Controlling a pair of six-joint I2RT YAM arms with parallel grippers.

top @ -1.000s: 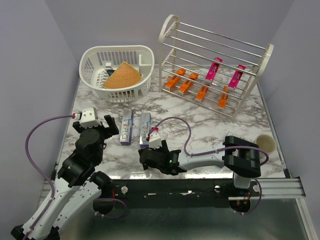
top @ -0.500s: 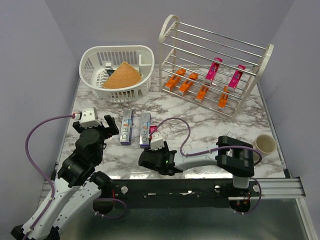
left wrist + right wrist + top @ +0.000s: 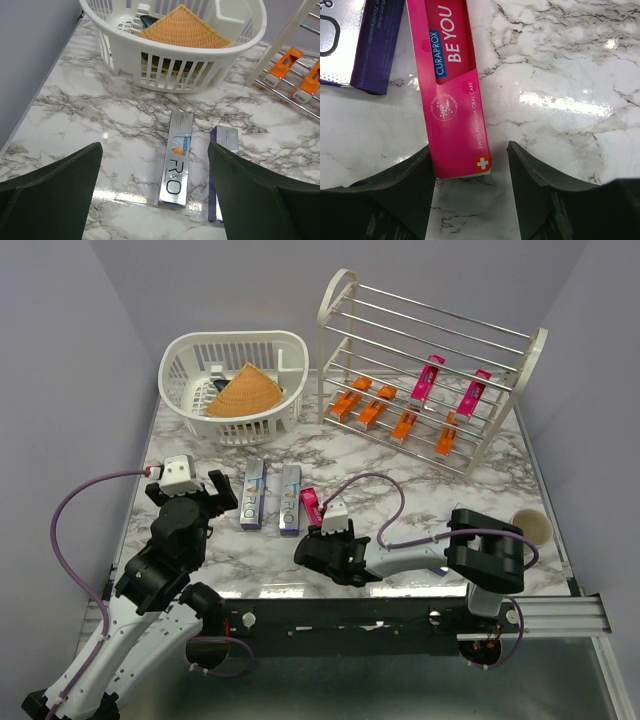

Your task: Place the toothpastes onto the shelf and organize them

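One pink toothpaste point(image 3: 452, 100) lies flat, long axis pointing away from right fingers point(image 3: 545, 200) loosely straddling its near end; open surface point(image 3: 560, 65) rightward; left fingers point(image 3: 50, 195) spread.

A white slotted plastic basket point(image 3: 250, 428) stands at the far left corner of the worktop point(image 3: 420, 490). Inside it, a tan woven cone point(image 3: 245, 392) lies tipped over something dark point(image 3: 150, 21), too hidden to identify. A small cream cup point(image 3: 532, 528) stands upright at the right edge, toward the near corner. The worktop is white, grey-veined marble.
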